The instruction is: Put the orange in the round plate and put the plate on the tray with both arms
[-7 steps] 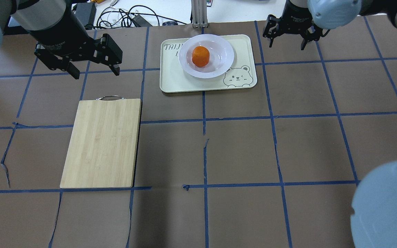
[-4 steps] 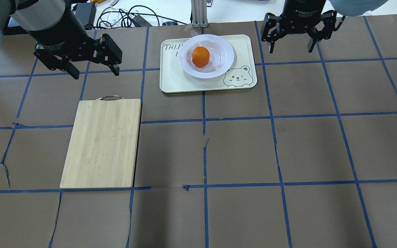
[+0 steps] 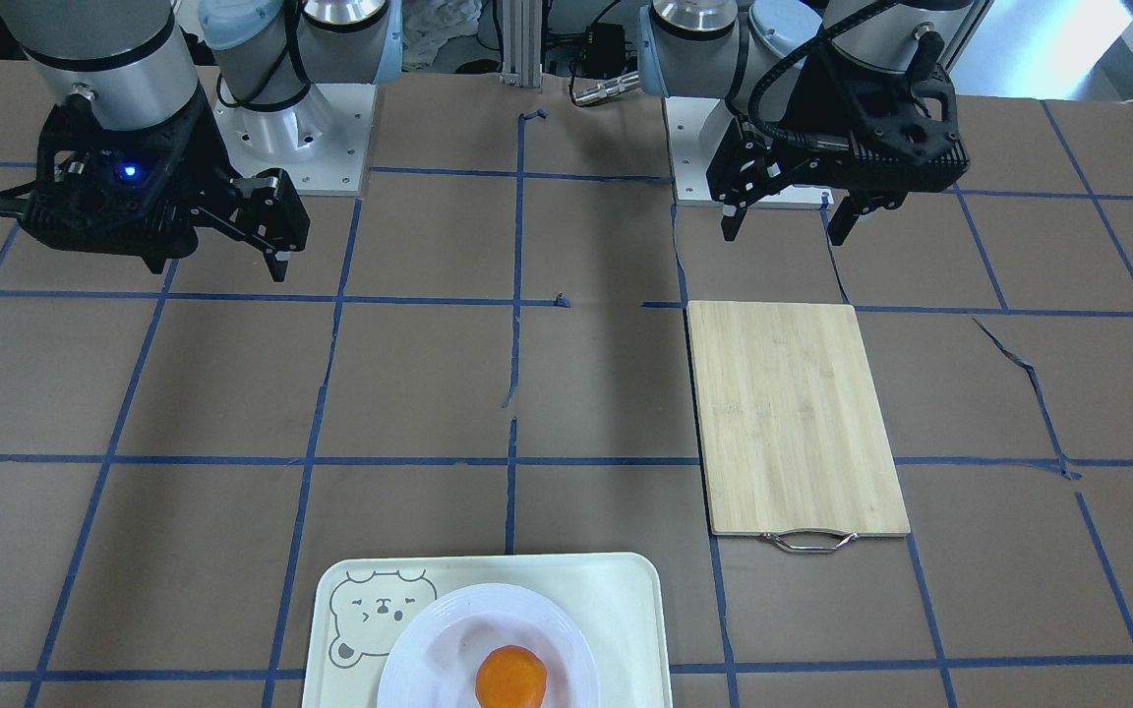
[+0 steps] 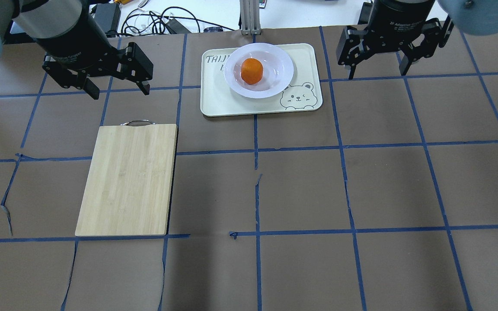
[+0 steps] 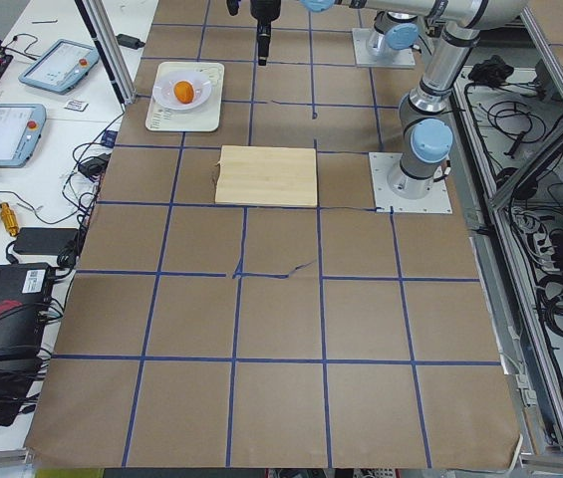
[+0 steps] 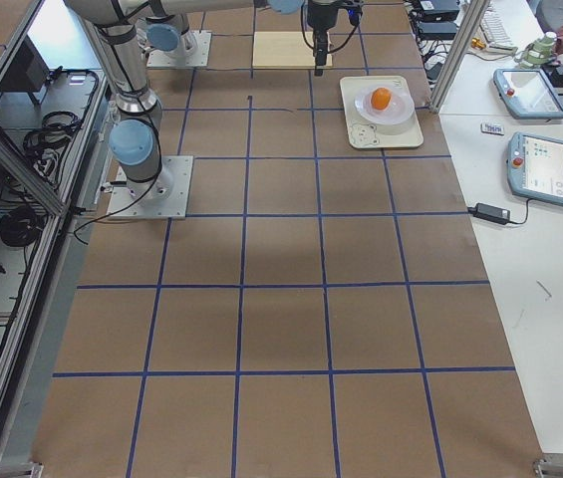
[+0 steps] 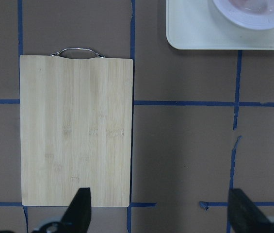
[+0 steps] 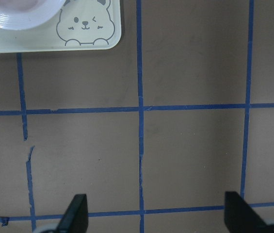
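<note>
The tray point(image 4: 218, 103) lies at the far side of the table point(image 4: 301, 190) and carries the round plate point(image 4: 284, 73), which sits wholly inside the tray's rim, toward its far edge and just beyond the printed bear face point(image 4: 301, 96). The orange point(image 4: 251, 71) rests in the plate's sunken centre, alone there. Nothing else lies on the tray.

The left gripper point(image 4: 119, 88) hangs over bare table well off the tray's left end, its fingers spread wide and empty. The right gripper point(image 4: 378, 73) hangs just off the tray's right end, also spread wide with nothing between its fingers. Its wrist view shows only part of the plate, the tray's bear corner and taped table. Neither gripper touches the tray, the plate or the fruit. A bamboo cutting board point(image 4: 128, 181) lies flat to the tray's left and nearer the robot, well apart from it, with its metal handle point(image 4: 136, 122) on the far edge.

Compared with a second ago, the right gripper has drawn away from the tray's right end, moving up and toward the robot, and the blue joint cap that filled the overhead view's near right corner is gone. The left gripper, tray, plate and orange sit as they did.
</note>
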